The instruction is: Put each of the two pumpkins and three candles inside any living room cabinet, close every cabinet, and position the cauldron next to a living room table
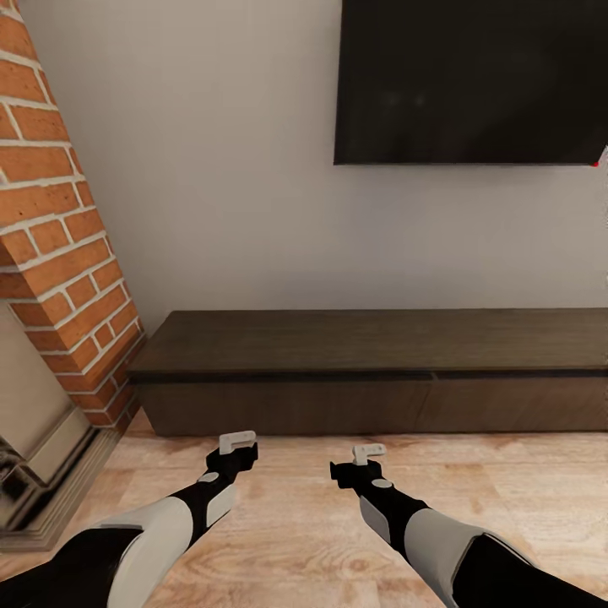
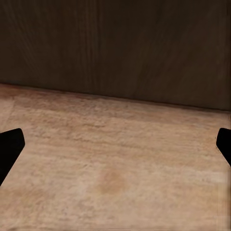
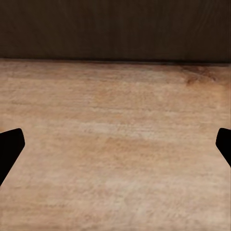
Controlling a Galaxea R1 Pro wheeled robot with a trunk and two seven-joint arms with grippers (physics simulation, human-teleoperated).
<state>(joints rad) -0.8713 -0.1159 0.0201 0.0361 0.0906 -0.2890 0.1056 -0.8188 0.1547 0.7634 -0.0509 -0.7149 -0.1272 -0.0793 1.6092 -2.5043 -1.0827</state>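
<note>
The long, low dark-brown cabinet (image 1: 363,342) stands against the white wall, with its flat front panels shut and its top bare. My left gripper (image 1: 237,442) hovers over the wooden floor just in front of the cabinet's left panel, open and holding nothing. My right gripper (image 1: 369,453) is beside it, a little farther from the cabinet, also open and holding nothing. In the left wrist view the cabinet front (image 2: 115,43) fills the far side beyond the black fingertips (image 2: 9,147). The right wrist view has the cabinet front (image 3: 115,26) too. The pumpkins, candles, cauldron and table are out of view.
A red brick fireplace (image 1: 59,228) with a stone hearth (image 1: 51,481) juts out at the left, close to my left arm. A large black TV (image 1: 473,80) hangs on the wall above the cabinet. Light wooden floor (image 1: 295,523) stretches to the right.
</note>
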